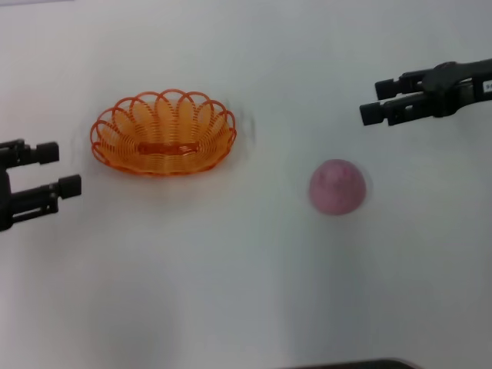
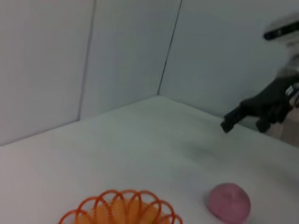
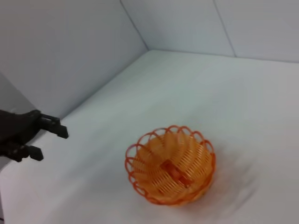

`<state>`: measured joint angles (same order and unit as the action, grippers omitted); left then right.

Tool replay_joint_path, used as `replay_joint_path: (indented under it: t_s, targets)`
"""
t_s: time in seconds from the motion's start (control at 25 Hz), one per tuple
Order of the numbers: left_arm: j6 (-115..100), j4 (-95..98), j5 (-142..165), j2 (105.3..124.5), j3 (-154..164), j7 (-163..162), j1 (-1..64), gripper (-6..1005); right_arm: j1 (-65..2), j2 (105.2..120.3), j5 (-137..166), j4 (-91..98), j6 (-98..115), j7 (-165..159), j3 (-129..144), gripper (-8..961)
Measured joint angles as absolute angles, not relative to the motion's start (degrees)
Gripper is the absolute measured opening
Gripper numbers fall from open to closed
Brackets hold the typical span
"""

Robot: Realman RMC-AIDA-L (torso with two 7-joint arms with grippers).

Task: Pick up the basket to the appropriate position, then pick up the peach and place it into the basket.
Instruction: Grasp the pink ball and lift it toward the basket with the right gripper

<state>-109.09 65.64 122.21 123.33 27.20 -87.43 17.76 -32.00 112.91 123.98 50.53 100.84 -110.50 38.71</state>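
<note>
The orange wire basket (image 1: pixel 163 133) sits upright and empty on the white table, left of centre. It also shows in the left wrist view (image 2: pixel 122 211) and the right wrist view (image 3: pixel 171 164). The pink-mauve peach (image 1: pixel 337 186) lies on the table to the right of the basket, apart from it, and shows in the left wrist view (image 2: pixel 228 201). My left gripper (image 1: pixel 60 169) is open at the left edge, just left of the basket and not touching it. My right gripper (image 1: pixel 371 101) is open at the upper right, beyond the peach and above the table.
The white table (image 1: pixel 231 277) is bounded by white walls that meet in a corner behind it (image 2: pixel 159 93). A dark edge (image 1: pixel 354 364) shows at the bottom of the head view.
</note>
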Motion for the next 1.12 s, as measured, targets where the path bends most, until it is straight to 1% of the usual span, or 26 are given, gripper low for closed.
replay_joint_path:
  t_s: [0.12,0.24,0.36,0.48,0.6,0.88,1.04,1.12]
  targets:
    - [-108.55,64.67,123.11,123.44,26.97,-87.31,17.16,645,-33.36,112.66,128.49,53.85,102.66,-113.51,39.03,926]
    - [-108.29,63.35,123.84,123.59,26.74,-87.18,16.87,644,-36.14,113.04,136.57,55.56,105.54,-115.01,39.10,926]
    - [-107.69,61.89,124.17,123.62,26.65,-87.13,17.00,642,-39.37,113.94,144.65,56.06,106.19,-116.19,39.88,925]
    - [-106.98,60.77,124.24,123.58,26.87,-87.11,17.28,641,-41.21,115.00,147.94,55.76,105.29,-116.75,42.14,925]
    - [-106.36,60.05,124.28,123.60,27.10,-87.10,17.40,641,-41.84,115.93,148.53,55.63,102.91,-118.07,46.04,925]
    - [-106.19,58.60,124.28,123.63,27.16,-87.10,17.96,641,-42.72,118.91,148.96,55.00,97.62,-119.31,53.12,924]
    - [-106.14,58.06,123.91,123.65,27.16,-87.10,18.01,641,-43.49,119.41,148.90,52.31,94.22,-119.32,56.08,924]
    - [-106.00,57.43,123.80,123.66,27.16,-87.09,18.14,641,-44.26,119.44,148.91,50.25,92.47,-119.33,57.26,889]
